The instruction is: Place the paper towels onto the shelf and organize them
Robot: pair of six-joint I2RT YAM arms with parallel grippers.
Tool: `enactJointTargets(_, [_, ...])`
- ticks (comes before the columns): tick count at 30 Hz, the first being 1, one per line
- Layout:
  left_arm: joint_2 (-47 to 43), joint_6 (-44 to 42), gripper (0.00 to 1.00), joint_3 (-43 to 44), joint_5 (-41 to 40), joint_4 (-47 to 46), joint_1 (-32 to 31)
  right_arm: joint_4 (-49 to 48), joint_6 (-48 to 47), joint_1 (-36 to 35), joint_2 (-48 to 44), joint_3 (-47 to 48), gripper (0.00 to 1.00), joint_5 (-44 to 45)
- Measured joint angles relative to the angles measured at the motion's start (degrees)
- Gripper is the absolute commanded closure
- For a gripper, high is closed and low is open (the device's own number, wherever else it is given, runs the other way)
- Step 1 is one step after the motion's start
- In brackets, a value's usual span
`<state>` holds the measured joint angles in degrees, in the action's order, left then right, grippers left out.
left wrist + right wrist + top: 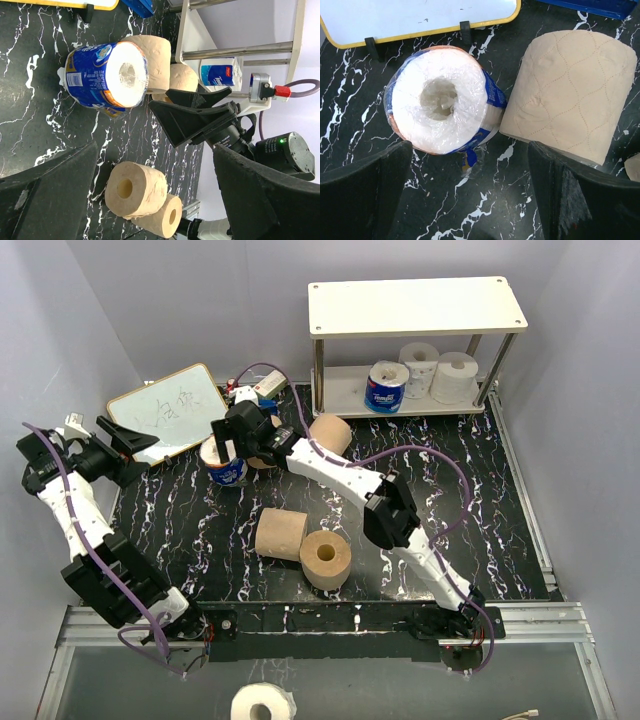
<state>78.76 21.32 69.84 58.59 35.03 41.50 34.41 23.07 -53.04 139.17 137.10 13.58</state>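
Observation:
The shelf (415,305) stands at the back right. Its lower board holds one blue-wrapped roll (386,387) and two white rolls (420,367). A second blue-wrapped roll (225,462) stands on end on the black marble mat. My right gripper (232,435) hovers open just above it. In the right wrist view this roll (440,107) lies just beyond the spread fingers (365,195), beside a tan roll (572,90). Two tan rolls (281,533) lie mid-mat and another (330,433) lies near the shelf. My left gripper (125,445) is open and empty at the far left.
A whiteboard with a yellow frame (168,412) lies at the back left, close behind the wrapped roll. A small blue and white box (262,388) sits beside it. One white roll (262,703) lies below the table's front rail.

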Motion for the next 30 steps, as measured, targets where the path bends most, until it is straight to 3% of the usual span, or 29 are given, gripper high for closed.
enactJointTargets(11, [0.0, 0.35, 0.02, -1.64, 1.51, -1.79, 0.0, -0.76, 2.54, -1.14, 2.01, 0.79, 0.11, 3.34])
enactJointTargets(30, [0.0, -1.84, 0.02, -2.51, 3.5, -1.55, 0.0, -8.22, 8.66, -2.6, 7.85, 1.84, 0.34, 7.21])
